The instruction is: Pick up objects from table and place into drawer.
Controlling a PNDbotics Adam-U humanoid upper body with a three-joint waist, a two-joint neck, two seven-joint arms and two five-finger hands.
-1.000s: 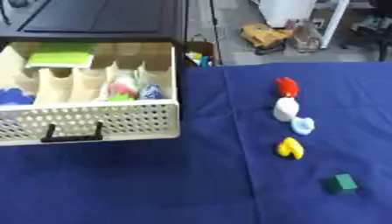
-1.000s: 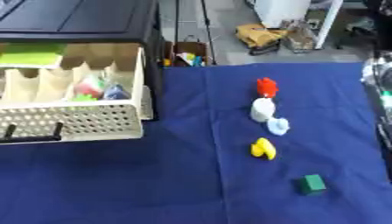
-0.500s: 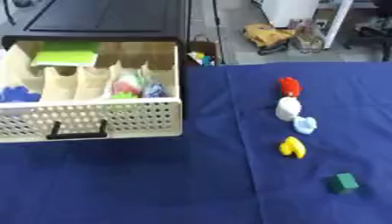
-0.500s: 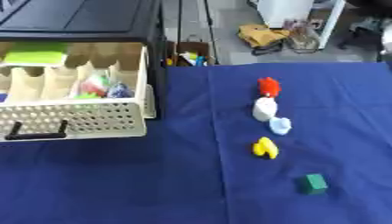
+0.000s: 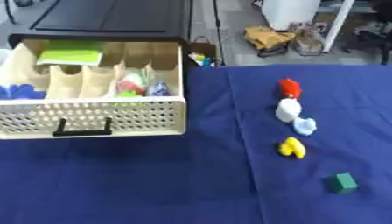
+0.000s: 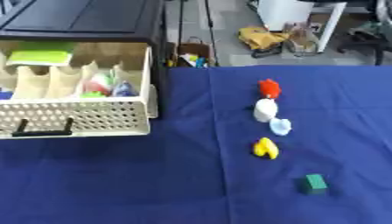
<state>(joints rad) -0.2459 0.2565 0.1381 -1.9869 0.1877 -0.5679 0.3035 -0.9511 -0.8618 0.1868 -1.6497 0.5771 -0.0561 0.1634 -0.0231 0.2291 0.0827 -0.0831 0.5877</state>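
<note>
On the blue cloth, five small objects beside the open drawer; no hands visible.

You are looking at five small objects sitting in a row on the blue cloth: one red piece, one white piece, one pale blue piece, one yellow piece and one green block. One cream perforated drawer is standing open, with one black handle. Inside it you are seeing one flat green item, one blue thing at the left, and one mixed cluster of coloured items too blurred to count.
</note>
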